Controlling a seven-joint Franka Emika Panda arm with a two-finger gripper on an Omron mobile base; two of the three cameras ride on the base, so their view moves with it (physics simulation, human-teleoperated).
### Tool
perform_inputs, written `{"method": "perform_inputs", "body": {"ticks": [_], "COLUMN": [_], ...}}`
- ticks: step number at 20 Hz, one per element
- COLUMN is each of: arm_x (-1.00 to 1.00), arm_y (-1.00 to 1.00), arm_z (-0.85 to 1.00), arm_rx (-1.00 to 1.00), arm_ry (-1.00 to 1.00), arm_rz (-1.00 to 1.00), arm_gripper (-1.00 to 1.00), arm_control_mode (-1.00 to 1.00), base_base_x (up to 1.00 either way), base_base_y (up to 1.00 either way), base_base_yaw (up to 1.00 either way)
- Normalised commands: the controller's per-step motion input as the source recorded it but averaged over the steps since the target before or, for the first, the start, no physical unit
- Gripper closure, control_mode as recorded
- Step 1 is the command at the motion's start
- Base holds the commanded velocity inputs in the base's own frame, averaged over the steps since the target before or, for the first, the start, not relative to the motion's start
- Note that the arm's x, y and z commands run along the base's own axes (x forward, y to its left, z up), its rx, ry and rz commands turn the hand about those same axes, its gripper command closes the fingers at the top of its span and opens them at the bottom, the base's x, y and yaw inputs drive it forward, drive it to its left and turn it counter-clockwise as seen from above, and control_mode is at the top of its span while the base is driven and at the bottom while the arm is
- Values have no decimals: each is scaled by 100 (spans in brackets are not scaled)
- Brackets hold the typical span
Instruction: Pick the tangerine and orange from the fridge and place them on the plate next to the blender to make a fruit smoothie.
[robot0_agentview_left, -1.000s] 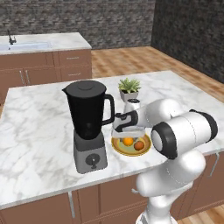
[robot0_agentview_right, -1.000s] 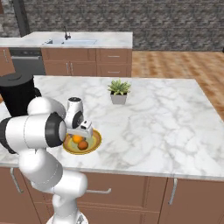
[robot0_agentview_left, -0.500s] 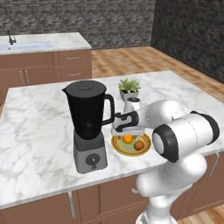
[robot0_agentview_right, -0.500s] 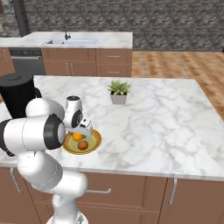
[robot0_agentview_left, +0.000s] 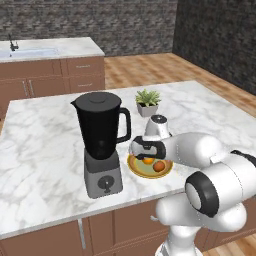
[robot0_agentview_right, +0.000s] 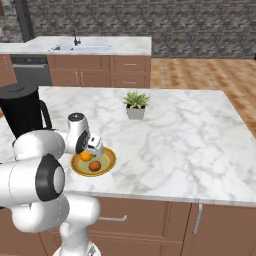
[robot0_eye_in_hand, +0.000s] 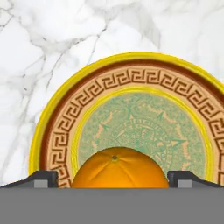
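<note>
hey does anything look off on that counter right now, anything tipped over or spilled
Nothing stands out. The blender stands upright on the counter, the little potted plant is upright too, and both fruits sit inside the plate. The gripper hangs over the plate, with one orange fruit between its fingertips. No spills show.

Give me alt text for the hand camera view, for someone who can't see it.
An orange fruit sits on a round yellow-rimmed plate with a Greek-key border and green patterned centre, seen from directly above on a white marble counter. The gripper has a dark fingertip on each side of the fruit, apparently spread wider than it.
</note>
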Motion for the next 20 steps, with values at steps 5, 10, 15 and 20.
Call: {"method": "perform_inputs", "body": {"ticks": [5, 10, 15, 20], "arm_x": [-1, -1, -75, -100], "arm_y": [0, 0, -16, -29], "arm_z": [-20, 6, 62, 59], "arm_rx": [0, 0, 1, 1], "arm_ry": [-1, -3, -27, -27], "arm_rz": [0, 0, 0, 0], "arm_gripper": [-100, -100, -100, -100], "arm_control_mode": [-100, -100, -100, -100], "base_base_x": [0, 0, 0, 0], "base_base_y": [0, 0, 0, 0], "base_base_yaw": [0, 0, 0, 0]}}
